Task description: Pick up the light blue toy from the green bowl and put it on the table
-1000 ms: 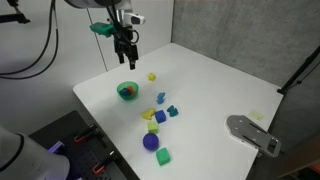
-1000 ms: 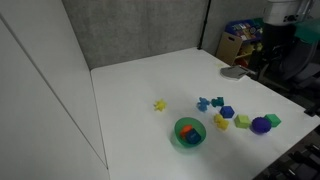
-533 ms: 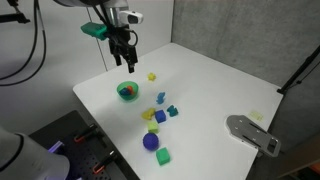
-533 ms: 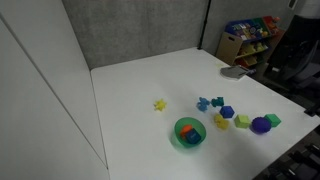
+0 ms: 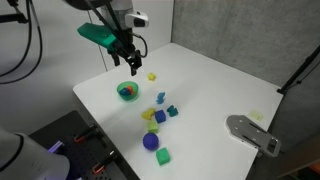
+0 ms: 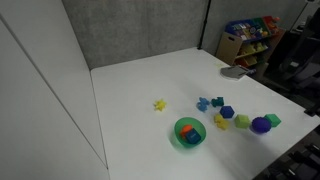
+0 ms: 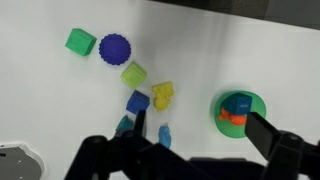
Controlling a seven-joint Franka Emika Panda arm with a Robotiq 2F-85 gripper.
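The green bowl (image 7: 238,110) stands on the white table (image 7: 250,50) and shows in both exterior views (image 5: 127,92) (image 6: 188,132). In it lie the light blue toy and an orange piece (image 7: 230,119) beside it. My gripper (image 7: 200,127) is open and empty. In the wrist view, one finger is just beside the bowl and the other is near the loose toys. In an exterior view the gripper (image 5: 131,63) hangs above the bowl, slightly behind it. The gripper shows at the right edge of the exterior view that looks from the bowl's side.
Loose toys lie beside the bowl: a green cube (image 7: 81,42), a blue-purple ball (image 7: 115,49), a yellow-green cube (image 7: 134,73), a yellow toy (image 7: 163,95), a dark blue cube (image 7: 138,102) and two small light blue pieces (image 7: 163,133). A grey device (image 5: 252,133) sits at the table's edge.
The gripper has gone up a little and the wrist has turned. The toys and the bowl have not moved.
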